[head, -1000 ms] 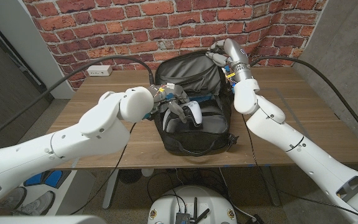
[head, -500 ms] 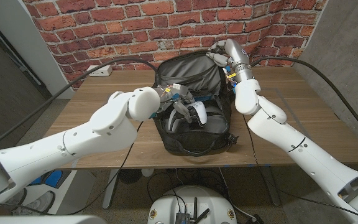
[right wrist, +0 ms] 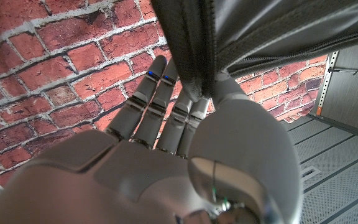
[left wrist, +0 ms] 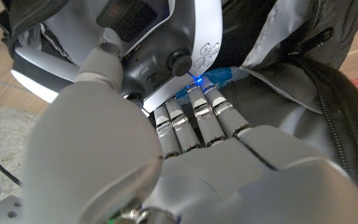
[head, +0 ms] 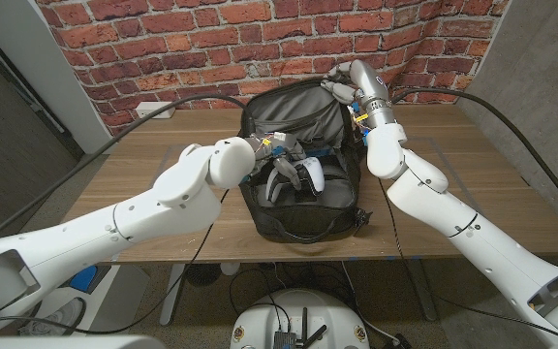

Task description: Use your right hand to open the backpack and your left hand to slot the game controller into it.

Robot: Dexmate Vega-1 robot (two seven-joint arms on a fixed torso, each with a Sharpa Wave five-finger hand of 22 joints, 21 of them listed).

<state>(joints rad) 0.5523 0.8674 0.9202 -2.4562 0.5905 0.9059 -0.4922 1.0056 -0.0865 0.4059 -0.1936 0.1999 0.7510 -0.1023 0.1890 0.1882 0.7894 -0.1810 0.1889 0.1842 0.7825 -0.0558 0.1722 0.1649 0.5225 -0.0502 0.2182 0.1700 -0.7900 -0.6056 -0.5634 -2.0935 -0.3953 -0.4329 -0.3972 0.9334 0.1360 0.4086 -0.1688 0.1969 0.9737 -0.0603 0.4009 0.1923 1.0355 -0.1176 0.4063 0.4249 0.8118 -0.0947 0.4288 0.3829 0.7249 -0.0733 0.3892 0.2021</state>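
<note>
One black fabric backpack (head: 298,184) lies unzipped on the wooden surface (head: 473,194), its far flap pinched by the right hand (head: 342,82), while the left hand (head: 281,160) grips one smooth white controller (head: 310,174) inside the opening.

The right hand (right wrist: 166,155) pinches the black edge of the backpack (right wrist: 241,31) between thumb and fingers (right wrist: 148,102) at the frame's centre. The bag's zipped flap spans the upper right. A red brick wall (right wrist: 48,56) fills the left.

Left hand (head: 281,165) reaches forward with fingers closed in a grip; right hand (head: 349,82) pinches, raised.
</note>
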